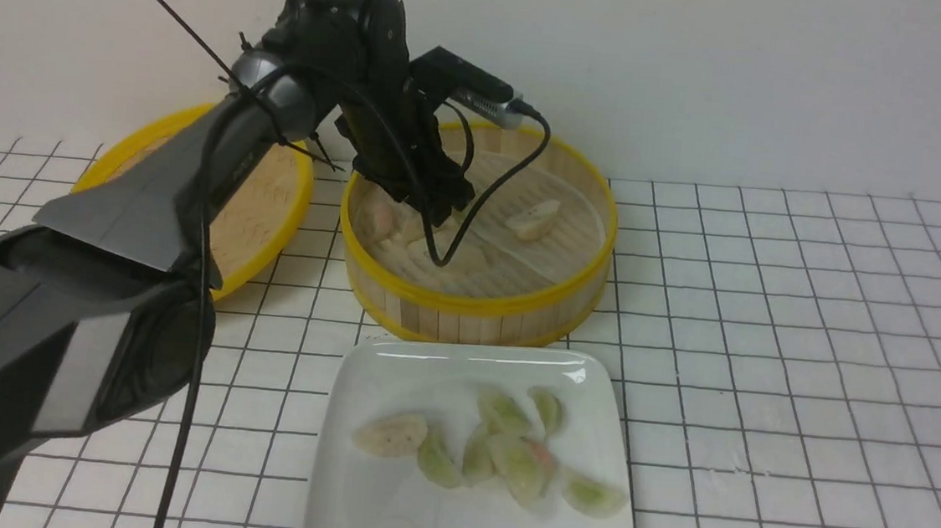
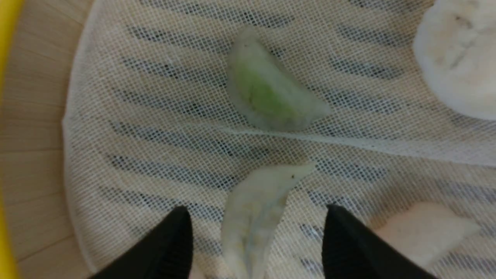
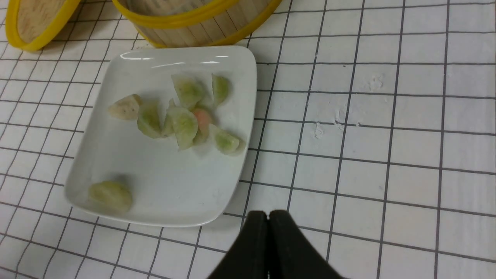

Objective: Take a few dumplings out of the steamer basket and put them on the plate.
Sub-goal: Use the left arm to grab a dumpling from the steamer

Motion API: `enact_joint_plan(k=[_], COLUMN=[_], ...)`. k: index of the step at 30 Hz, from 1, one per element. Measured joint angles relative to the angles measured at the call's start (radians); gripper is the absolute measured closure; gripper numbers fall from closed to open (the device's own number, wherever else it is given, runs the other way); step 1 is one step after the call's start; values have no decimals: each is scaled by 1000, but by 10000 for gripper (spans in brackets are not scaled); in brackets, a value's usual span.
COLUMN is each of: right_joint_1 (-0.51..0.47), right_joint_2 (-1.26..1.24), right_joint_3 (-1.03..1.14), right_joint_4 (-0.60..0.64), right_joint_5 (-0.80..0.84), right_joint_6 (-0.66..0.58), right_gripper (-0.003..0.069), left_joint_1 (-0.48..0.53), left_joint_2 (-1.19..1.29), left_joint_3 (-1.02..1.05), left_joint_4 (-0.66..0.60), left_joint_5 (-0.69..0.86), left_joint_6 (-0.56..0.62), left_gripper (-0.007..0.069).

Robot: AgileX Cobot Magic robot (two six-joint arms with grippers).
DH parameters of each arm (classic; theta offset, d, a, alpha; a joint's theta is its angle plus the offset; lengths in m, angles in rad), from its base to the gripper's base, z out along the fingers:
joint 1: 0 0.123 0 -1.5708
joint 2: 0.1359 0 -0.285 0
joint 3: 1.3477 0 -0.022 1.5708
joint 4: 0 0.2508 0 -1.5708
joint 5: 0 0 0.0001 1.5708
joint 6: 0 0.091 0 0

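Note:
The steamer basket (image 1: 476, 305) stands behind the plate (image 1: 383, 517). My left gripper (image 1: 433, 202) reaches down into the basket's left half. In the left wrist view the left gripper (image 2: 256, 208) is open, its black fingertips (image 2: 174, 240) standing on either side of a pale dumpling (image 2: 252, 217) on the mesh liner, with gaps on both sides. Another cream dumpling (image 2: 422, 228) lies beside one finger. One more pale dumpling (image 1: 533, 217) sits at the basket's right. A cream dumpling (image 1: 390, 436) lies on the plate (image 3: 166, 186). My right gripper (image 3: 268, 214) is shut, over the tablecloth by the plate's corner.
Several green-tinted dumplings (image 1: 505, 460) and a pinkish one (image 3: 202, 117) lie on the plate. A green dumpling (image 2: 267, 93) and a large white piece (image 2: 457, 58) are in the basket. The flat woven lid (image 1: 266, 197) lies left of the basket. A gridded cloth (image 1: 807, 366) covers the table.

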Motion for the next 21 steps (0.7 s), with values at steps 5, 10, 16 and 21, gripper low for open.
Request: enact_joint_plan(k=[5,10,16,21], right_joint_1=[0,0,0,0], right_joint_2=[0,0,0,0], right_joint_3=[0,0,0,0], right_joint_4=[0,0,0,1], right_joint_5=[0,0,0,0], right_joint_6=[-2,-3,-3,-3], right_gripper=[669,669,669,669], left_joint_1=[0,0,0,0], left_joint_2=[34,40,4,-152], left_joint_3=[0,-2,-39,-43], left_joint_4=[0,-9,0,-17], left_joint_5=[-5,5,60,72], left_joint_6=[0,0,-3,-55], left_gripper=[234,424,451,451])
